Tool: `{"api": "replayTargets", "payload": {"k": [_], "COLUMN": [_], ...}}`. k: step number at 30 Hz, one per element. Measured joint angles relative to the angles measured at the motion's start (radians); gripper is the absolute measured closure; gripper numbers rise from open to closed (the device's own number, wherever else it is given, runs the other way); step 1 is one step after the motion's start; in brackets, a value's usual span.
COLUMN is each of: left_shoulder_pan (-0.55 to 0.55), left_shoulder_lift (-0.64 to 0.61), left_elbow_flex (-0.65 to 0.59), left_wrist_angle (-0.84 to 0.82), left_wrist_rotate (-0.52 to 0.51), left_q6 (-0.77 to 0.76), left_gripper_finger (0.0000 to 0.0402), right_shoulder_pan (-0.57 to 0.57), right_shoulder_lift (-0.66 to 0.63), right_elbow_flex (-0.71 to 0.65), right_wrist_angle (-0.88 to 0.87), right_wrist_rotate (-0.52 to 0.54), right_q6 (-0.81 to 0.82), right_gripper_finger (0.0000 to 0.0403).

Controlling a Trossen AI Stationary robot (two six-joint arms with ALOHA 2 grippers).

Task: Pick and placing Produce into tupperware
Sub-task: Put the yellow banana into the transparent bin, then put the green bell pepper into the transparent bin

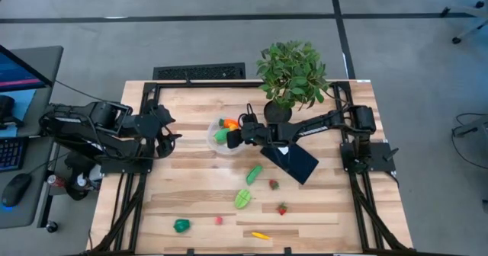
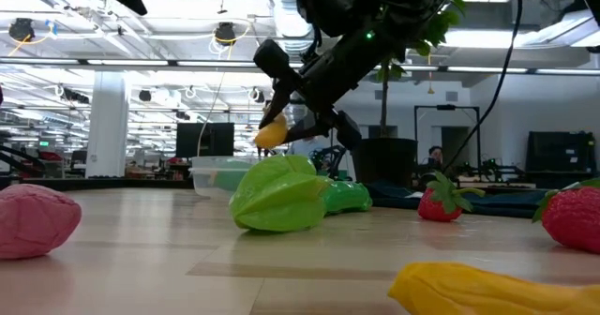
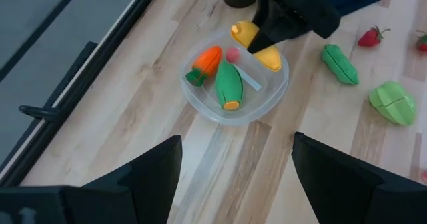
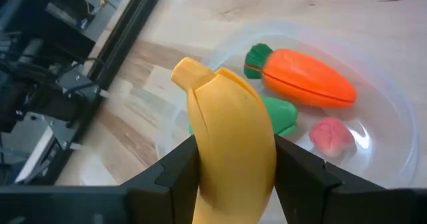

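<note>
The clear round tupperware [image 1: 216,143] stands at the table's middle and holds an orange carrot [image 3: 207,63], a green cucumber [image 3: 228,85] and a small pink piece [image 3: 232,54]. My right gripper [image 1: 231,138] hangs over its rim, shut on a yellow banana [image 4: 230,134]. My left gripper [image 1: 169,136] waits open to the left of the tupperware, its fingers [image 3: 143,177] empty. More produce lies loose on the near half of the table: a cucumber [image 1: 254,174], a green star fruit [image 1: 242,200] and two strawberries [image 1: 274,184]. My right gripper pinches the banana between its two fingers [image 4: 175,174], which are on the two sides of its middle [image 4: 207,151]. The fingers slant down from the table's right. The stem end [image 4: 187,71] sticks out ahead of them, and the banana [image 2: 272,132] hangs clear above the tupperware.
A leafy potted plant [image 1: 292,77] stands at the far edge, just behind my right arm. A dark blue flat rectangle [image 1: 293,158] lies under that arm. Near the front edge lie a green pepper [image 1: 181,225], a pink piece [image 1: 219,220] and a yellow piece [image 1: 261,235].
</note>
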Motion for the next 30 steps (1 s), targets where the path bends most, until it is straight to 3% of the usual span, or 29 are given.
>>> {"api": "replayTargets", "payload": {"k": [30], "left_shoulder_pan": [0.000], "left_shoulder_lift": [0.000], "left_elbow_flex": [0.000], "left_wrist_angle": [0.000], "left_wrist_rotate": [-0.004], "left_q6": [-0.002], "left_gripper_finger": [0.0129], "right_shoulder_pan": [0.005], "right_shoulder_lift": [0.000], "right_elbow_flex": [-0.001], "right_wrist_angle": [-0.038], "right_wrist_rotate": [-0.002], "right_q6": [-0.032], "right_gripper_finger": [0.0190]}}
